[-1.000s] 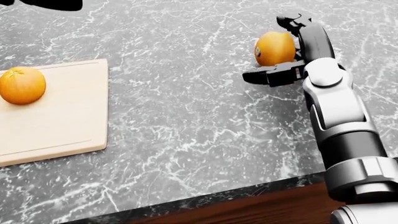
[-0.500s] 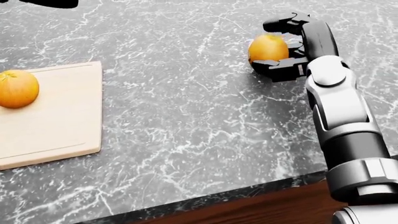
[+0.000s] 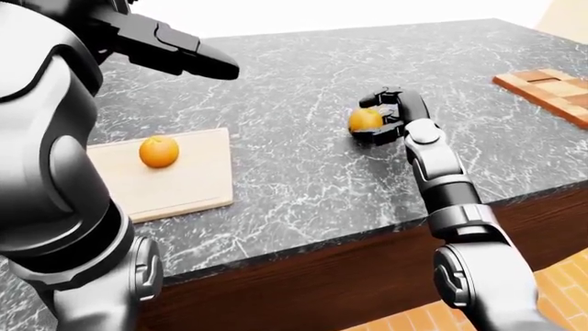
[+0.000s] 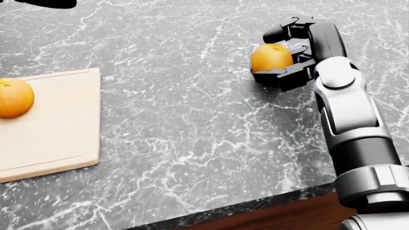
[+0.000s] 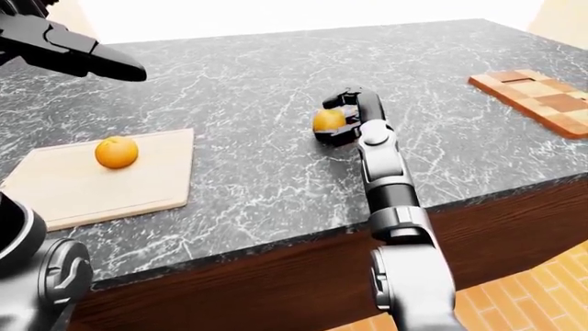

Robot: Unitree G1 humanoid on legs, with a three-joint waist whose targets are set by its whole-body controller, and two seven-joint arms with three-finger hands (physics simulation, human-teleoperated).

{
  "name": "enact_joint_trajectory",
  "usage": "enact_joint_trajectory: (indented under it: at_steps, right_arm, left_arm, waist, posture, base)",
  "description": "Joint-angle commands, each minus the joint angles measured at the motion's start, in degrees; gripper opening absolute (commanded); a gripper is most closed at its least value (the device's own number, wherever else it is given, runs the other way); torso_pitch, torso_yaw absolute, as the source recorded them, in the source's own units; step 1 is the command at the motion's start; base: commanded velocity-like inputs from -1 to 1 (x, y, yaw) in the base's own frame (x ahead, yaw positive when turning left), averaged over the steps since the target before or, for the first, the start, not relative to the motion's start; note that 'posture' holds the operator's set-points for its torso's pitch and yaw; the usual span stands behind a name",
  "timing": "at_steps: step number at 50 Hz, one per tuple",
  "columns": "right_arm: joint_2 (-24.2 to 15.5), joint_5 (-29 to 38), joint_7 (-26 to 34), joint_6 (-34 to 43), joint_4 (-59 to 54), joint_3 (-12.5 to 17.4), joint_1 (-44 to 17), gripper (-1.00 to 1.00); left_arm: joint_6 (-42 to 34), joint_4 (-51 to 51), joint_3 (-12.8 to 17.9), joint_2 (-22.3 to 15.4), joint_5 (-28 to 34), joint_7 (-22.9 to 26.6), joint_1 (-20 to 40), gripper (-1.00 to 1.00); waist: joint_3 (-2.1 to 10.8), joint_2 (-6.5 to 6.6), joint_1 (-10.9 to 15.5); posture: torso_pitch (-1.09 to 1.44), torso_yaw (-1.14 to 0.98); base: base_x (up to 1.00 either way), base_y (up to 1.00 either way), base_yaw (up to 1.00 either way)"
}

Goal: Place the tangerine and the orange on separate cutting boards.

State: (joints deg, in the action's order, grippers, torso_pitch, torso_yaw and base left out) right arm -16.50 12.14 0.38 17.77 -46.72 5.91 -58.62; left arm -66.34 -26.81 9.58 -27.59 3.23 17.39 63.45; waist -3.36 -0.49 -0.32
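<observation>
Dark grey marble counter (image 3: pixel 303 172) with white veining, filling most of each view. Brown wood panel (image 3: pixel 340 276) under counter edge. Orange-tan tiled floor (image 5: pixel 515 303) at bottom right. Pale bright wall (image 5: pixel 276 14) beyond far counter edge. Soft, even light.

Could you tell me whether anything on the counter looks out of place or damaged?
Nothing stands out. One round orange fruit sits on the pale wooden cutting board; the right hand wraps another on the dark marble counter.

right hand (image 4: pixel 284 52) fingers curled shut, left hand (image 3: pixel 188 58) raised — open
</observation>
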Motion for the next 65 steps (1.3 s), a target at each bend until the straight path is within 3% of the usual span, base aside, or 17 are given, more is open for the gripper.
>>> enact_joint_trajectory:
  at_steps: [1,12,17,47,61,62,63,64,65]
  right_arm:
    - [-0.26,-0.54,0.70,-1.10,2.86,0.01,-2.37,-0.58]
    - [-0.46,-0.39,1.91,2.96,9.27,-0.03,-2.11,-0.76]
    - [-0.44,0.06,2.29,4.38,11.39,-0.13,-2.39,-1.00]
    - [1.08,-2.51,2.15,8.38,21.84,0.36,-3.57,-1.00]
    - [1.95,-4.44,3.33,15.48,31.96,-0.42,-4.63,-1.00]
    - [1.81,-4.25,3.67,15.38,32.39,-0.72,-4.62,-1.00]
    - [1.77,-4.09,3.91,15.39,32.54,-0.85,-4.66,-1.00]
    - [1.79,-4.05,3.94,15.39,32.56,-0.84,-4.66,-1.00]
    - [1.98,-4.15,3.86,16.14,32.98,-0.65,-5.20,-1.00]
  left_arm:
    - [1.52,-0.63,0.57,-0.59,0.33,-0.41,1.74,1.00]
    - [1.80,0.19,0.19,-0.29,0.48,-0.40,2.19,1.00]
    - [1.77,0.14,0.25,-0.24,0.56,-0.26,2.24,1.00]
    - [1.72,-1.07,0.77,-0.31,0.24,-0.71,0.63,1.00]
    - [2.23,-0.27,0.62,-0.34,0.01,-0.92,0.75,1.00]
    - [2.39,-0.11,0.57,-0.26,0.06,-0.97,0.68,1.00]
    - [2.44,-0.09,0.54,-0.19,0.09,-0.99,0.64,1.00]
    - [2.45,-0.09,0.53,-0.19,0.10,-0.99,0.64,1.00]
    - [2.43,-0.09,0.45,-0.15,0.15,-1.00,0.71,1.00]
  waist:
    - [1.76,-0.02,0.17]
    - [1.41,-0.03,0.39]
    - [1.38,-0.04,0.41]
    - [1.50,0.52,0.30]
    - [1.43,0.47,0.38]
    - [2.60,0.93,0.53]
    - [1.97,3.16,0.41]
    - [2.16,4.32,0.10]
    - [2.59,4.31,0.38]
  posture:
    - [0.00,0.00]
    - [0.00,0.00]
    - [0.00,0.00]
    - [0.00,0.00]
    - [0.00,0.00]
    - [0.00,0.00]
    - [0.00,0.00]
    - [0.00,0.00]
    - [0.00,0.00]
  base:
    - [0.00,0.00,0.00]
    - [0.00,0.00,0.00]
    - [0.00,0.00,0.00]
    - [0.00,0.00,0.00]
    - [0.00,0.00,0.00]
    - [0.00,-0.72,0.00]
    - [0.00,-0.72,0.00]
    - [0.00,-0.72,0.00]
    - [0.00,-0.70,0.00]
